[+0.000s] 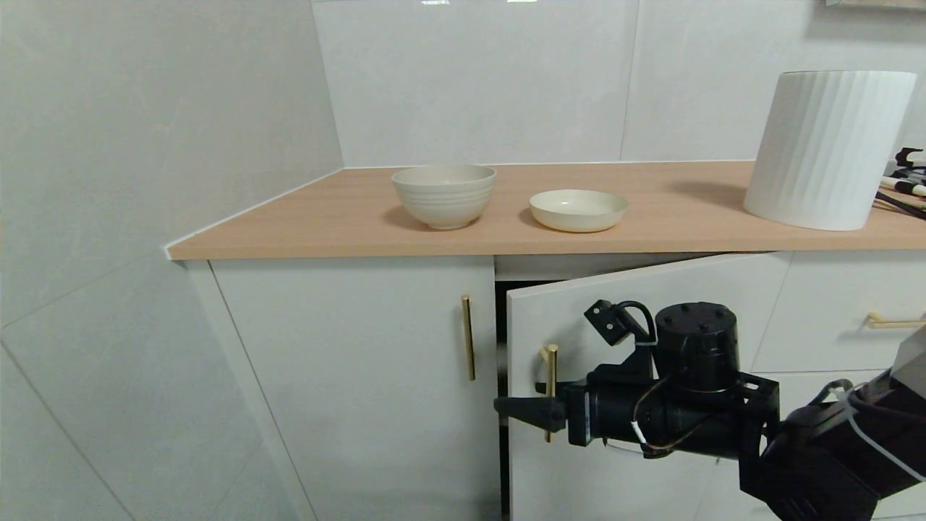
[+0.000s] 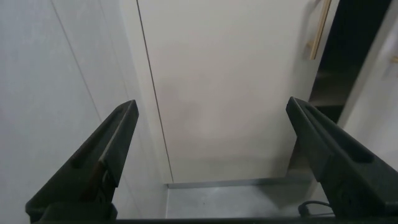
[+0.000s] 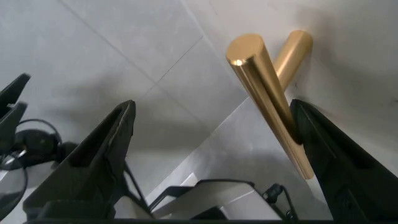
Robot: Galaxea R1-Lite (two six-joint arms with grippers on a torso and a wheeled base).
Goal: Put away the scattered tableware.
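A ribbed beige bowl and a shallow cream dish are set side by side, apart, on the wooden countertop. Both are well above the right gripper and are not touched by it. That gripper is held level at the brass handle of the right cabinet door, which stands ajar. Its fingers are spread, with the handle's bar taken between them and lying against one finger. The left gripper is likewise spread wide and holds nothing; it is faced toward the closed left cabinet door, low near the floor. A tall white ribbed container is placed farther right on the countertop, with some utensils beside it.
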